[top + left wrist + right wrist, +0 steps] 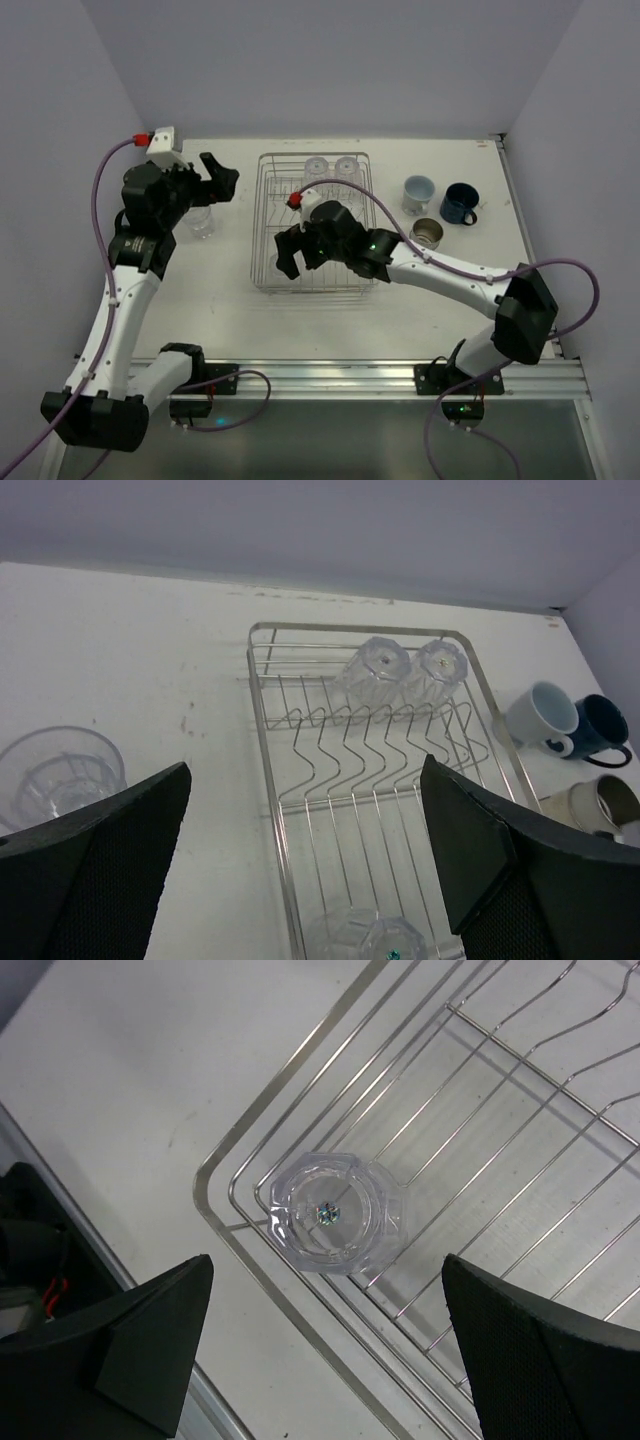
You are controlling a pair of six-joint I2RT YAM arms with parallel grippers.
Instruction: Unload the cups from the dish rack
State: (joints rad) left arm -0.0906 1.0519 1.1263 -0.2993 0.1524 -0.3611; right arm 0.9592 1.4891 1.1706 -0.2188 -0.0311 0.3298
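With your right gripper spread wide and empty above the clear tumbler in the dish rack's near-left corner, centre it between the fingers before descending, clear of the wires.

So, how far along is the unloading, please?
Done: one clear tumbler left of the dish rack, three cups on its right. In hand: nothing; the right gripper hangs open over the near-corner tumbler. Left: that one and two far-end tumblers.
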